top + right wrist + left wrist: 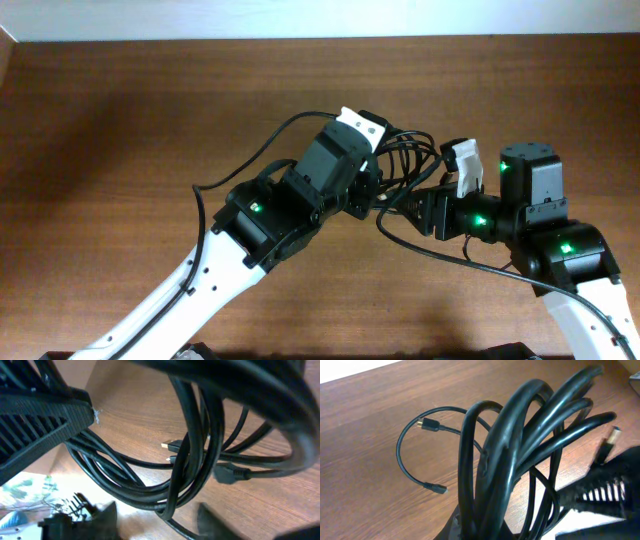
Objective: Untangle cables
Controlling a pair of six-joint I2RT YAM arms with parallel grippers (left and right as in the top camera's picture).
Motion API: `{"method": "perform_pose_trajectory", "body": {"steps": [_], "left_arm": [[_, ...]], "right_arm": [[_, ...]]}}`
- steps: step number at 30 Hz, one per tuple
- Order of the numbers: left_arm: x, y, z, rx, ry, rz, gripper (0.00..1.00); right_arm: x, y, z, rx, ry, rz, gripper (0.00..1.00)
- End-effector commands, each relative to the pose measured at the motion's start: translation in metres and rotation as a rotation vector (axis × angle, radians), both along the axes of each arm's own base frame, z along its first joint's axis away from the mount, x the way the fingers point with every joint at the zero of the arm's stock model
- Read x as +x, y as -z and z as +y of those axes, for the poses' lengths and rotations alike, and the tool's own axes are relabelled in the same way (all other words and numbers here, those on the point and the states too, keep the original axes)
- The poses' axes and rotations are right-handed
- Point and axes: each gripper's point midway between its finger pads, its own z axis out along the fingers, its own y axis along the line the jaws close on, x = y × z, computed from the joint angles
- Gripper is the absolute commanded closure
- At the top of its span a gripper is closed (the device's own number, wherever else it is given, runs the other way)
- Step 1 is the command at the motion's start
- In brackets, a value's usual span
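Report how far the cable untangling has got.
Done: no cable lies alone on the table yet. In hand: the left gripper is shut on a thick bundle of loops. Left: that bundle is still bunched and needs separating.

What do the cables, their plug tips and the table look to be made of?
The cables: likely rubber or plastic jackets, glossy black, with light streaks along flexible loops. The plug tip: gold-coloured metal, by its shine. The table: brown wood or wood-look laminate, grain lines, soft sheen; I cannot tell which.
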Motion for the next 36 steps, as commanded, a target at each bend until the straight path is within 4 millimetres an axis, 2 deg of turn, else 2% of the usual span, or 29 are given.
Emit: {"method": "perform_pose_trajectory", "body": {"steps": [1, 6, 13, 25, 27, 29, 31, 36], "left_arm": [[0.003, -0.007, -0.002, -0.015, -0.002, -0.023, 1.0], [0.0, -0.009, -0.008, -0.041, 0.026, -0.014, 1.0], [-0.002, -0.01, -0.011, -0.05, 0.039, -0.008, 1.0], [-0.021, -0.015, -0.034, -0.087, 0.127, -0.005, 1.0], [-0.021, -0.014, -0.034, -0.087, 0.126, -0.005, 1.0], [-0.02, -0.014, -0.033, -0.085, 0.124, -0.007, 1.0], [-0.02, -0.014, -0.033, -0.083, 0.12, -0.009, 1.0], [-0.011, -0.014, -0.023, -0.062, 0.043, -0.026, 1.0]], "right_arm": [[0.001, -0.005, 0.001, -0.002, -0.008, -0.022, 0.69], [0.0, -0.006, 0.001, 0.001, -0.011, -0.021, 0.86], [0.0, -0.006, 0.002, 0.003, -0.013, -0.021, 0.86], [0.004, -0.009, 0.002, 0.007, -0.013, -0.042, 0.8], [0.004, -0.009, 0.003, 0.007, -0.013, -0.042, 0.82], [0.004, -0.008, 0.002, 0.007, -0.013, -0.039, 0.91], [0.003, -0.008, 0.003, 0.009, -0.016, -0.035, 0.96], [-0.002, -0.011, 0.007, 0.036, -0.044, -0.029, 0.96]]}}
